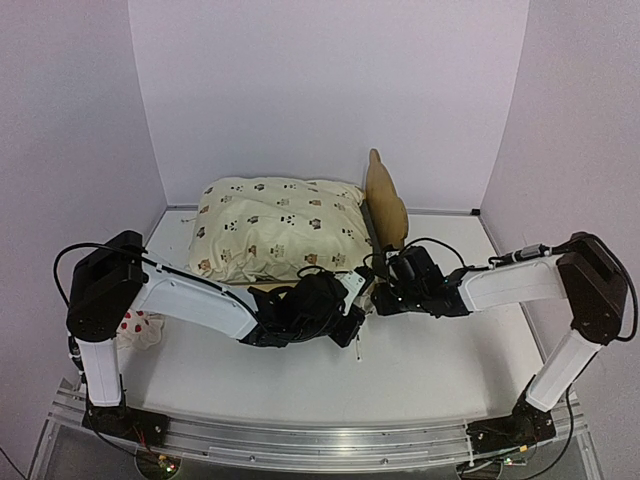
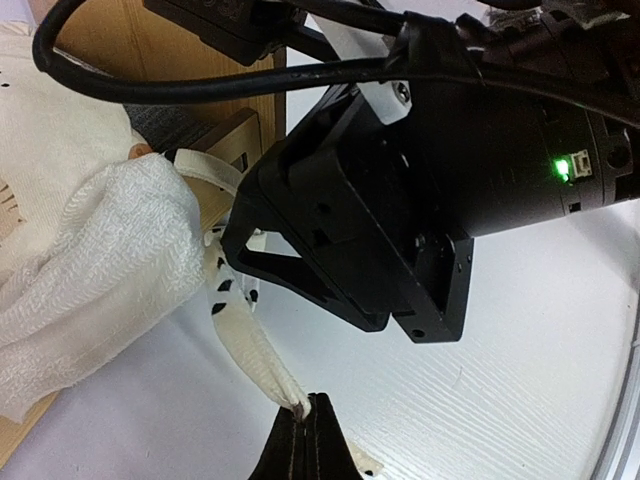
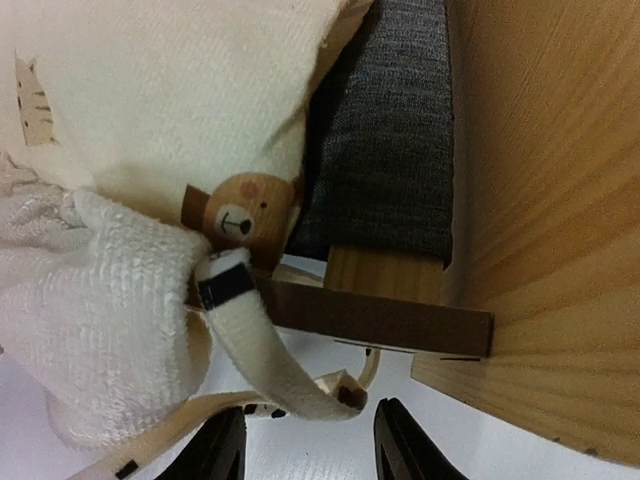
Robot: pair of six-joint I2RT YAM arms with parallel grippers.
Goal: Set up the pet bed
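The pet bed (image 1: 385, 200), a light plywood frame with an ear-shaped headboard, stands at the back centre with a cream bear-print cushion (image 1: 275, 225) lying on it. In the right wrist view its wooden rail (image 3: 540, 200) and dark grey fabric base (image 3: 395, 130) show beside the cushion (image 3: 170, 90). My left gripper (image 2: 305, 425) is shut on the end of a cream tie strap (image 2: 245, 345) hanging from the cushion's corner (image 2: 90, 260). My right gripper (image 3: 308, 450) stands open just below a second looped strap (image 3: 270, 350) at the bed's near corner, without closing on it.
A small white pillow with red spots (image 1: 140, 328) lies at the left, behind the left arm. Both wrists crowd together at the bed's near right corner (image 1: 365, 295). The right gripper's black body (image 2: 400, 200) hangs close above the left strap. White walls surround the table.
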